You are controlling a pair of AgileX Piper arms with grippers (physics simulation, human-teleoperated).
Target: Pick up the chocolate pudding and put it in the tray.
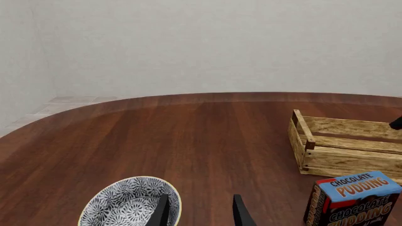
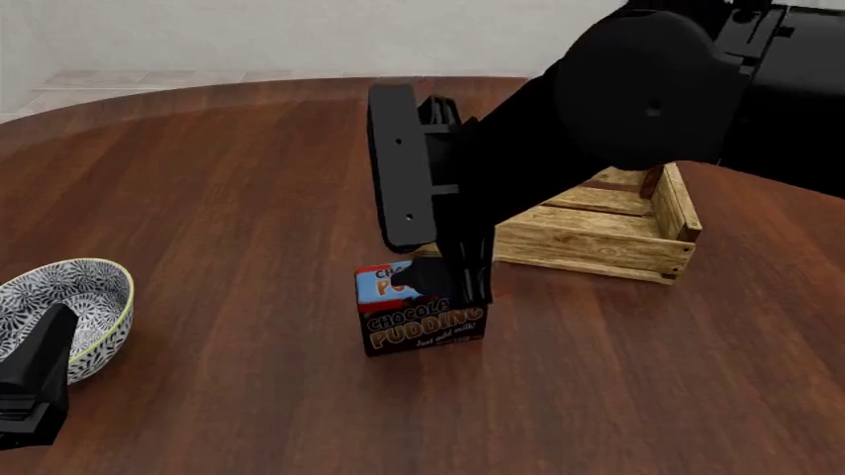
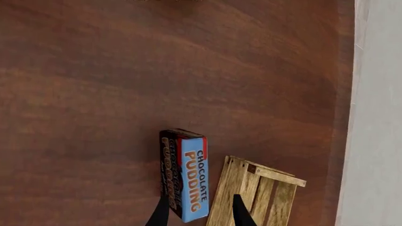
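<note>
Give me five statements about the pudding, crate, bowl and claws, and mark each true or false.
1. The chocolate pudding stands on the table, outside the wooden crate. True.
2. The crate holds the patterned bowl. False: the bowl sits apart on the table, near the left claw.
3. The right claw is open above the pudding. True.
4. The left claw grips the pudding. False: it is open, holding nothing.
5. The pudding lies flat. False: it stands upright.

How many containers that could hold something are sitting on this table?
2. A patterned bowl sits at the front view's left edge, by the left gripper. A wooden tray sits right of centre, behind the chocolate pudding. The right arm's bulk could hide more.
</note>
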